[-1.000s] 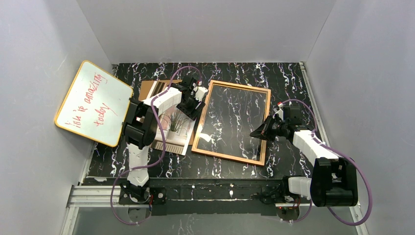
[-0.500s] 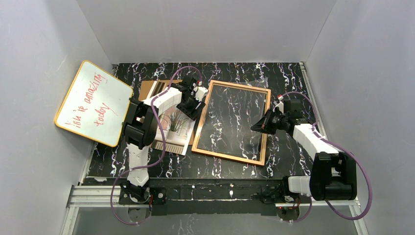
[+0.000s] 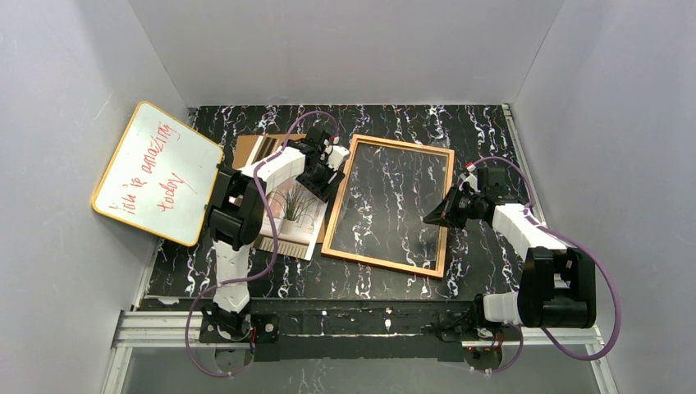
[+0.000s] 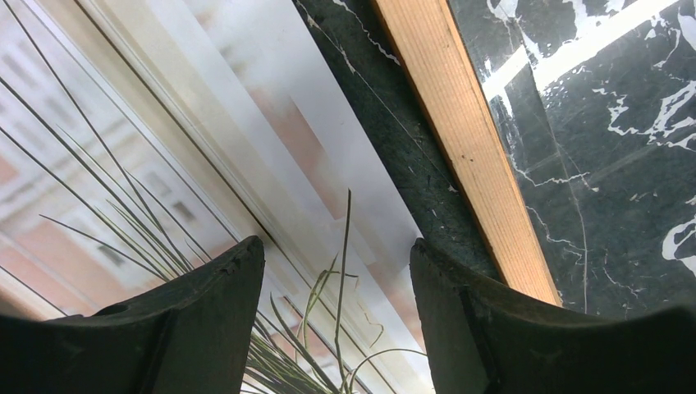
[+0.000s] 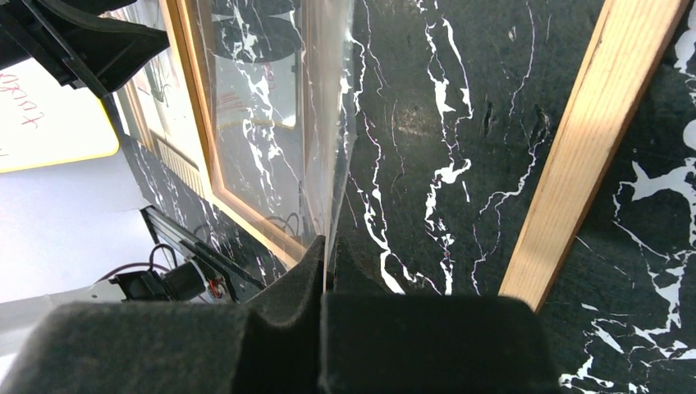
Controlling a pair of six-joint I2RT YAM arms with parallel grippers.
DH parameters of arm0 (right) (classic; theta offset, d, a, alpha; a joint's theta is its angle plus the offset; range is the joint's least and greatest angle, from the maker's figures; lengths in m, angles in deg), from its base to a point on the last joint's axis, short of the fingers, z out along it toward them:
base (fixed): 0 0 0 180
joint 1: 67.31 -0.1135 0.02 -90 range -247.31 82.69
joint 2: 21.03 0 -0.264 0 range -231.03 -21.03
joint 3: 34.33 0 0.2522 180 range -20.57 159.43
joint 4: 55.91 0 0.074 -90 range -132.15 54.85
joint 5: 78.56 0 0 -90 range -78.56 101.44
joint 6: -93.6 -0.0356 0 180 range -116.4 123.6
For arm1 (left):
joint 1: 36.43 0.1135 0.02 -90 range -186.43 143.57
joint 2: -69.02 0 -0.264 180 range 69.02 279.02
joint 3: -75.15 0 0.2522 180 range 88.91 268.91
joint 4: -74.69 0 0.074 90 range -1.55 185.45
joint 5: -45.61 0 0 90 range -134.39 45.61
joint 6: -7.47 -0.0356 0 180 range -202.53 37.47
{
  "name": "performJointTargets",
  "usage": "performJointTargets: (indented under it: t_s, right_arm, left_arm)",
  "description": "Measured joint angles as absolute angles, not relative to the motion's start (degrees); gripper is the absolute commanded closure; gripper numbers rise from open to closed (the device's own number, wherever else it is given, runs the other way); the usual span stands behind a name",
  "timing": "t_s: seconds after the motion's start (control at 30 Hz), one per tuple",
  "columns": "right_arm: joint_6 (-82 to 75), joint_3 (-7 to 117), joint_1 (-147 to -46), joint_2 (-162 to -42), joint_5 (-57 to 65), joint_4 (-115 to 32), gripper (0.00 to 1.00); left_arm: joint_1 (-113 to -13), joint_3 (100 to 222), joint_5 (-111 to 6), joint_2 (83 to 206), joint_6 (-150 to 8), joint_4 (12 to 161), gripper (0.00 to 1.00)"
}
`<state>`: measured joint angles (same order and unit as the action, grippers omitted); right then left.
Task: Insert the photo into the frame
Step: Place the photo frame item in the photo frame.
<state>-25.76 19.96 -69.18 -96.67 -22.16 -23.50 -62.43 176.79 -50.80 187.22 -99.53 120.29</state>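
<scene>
1. Your right gripper (image 5: 330, 243) was clamped tight on the clear sheet (image 5: 325, 123), lifting its edge inside the frame (image 3: 384, 263).
2. Your left gripper (image 4: 336, 250) hung with its jaws spread over the photo (image 4: 148, 115), which lay just left of the frame.

Enclosure: plain pale grey back wall (image 3: 345, 49), left wall (image 3: 49, 246), right wall (image 3: 632, 123); even, diffuse light. Desk (image 3: 484, 131): black marble-pattern top, white veins. Aluminium rail (image 3: 361, 318) along near edge. Yellow-edged whiteboard (image 3: 156, 172), red writing, tilted against left wall.
</scene>
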Motion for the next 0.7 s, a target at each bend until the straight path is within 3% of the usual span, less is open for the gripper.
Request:
performJointTargets:
  t_s: [0.37,0.7]
  right_arm:
    - [-25.8,19.9,-69.1,-95.4,-24.4,-24.2,0.99]
    - [-28.9,18.9,-69.1,-84.1,-34.6,-35.2,0.99]
  left_arm:
    - [-62.4,176.8,-50.8,187.2,-99.5,120.3,0.36]
    - [-62.4,176.7,-50.9,187.2,-99.4,120.2,0.36]
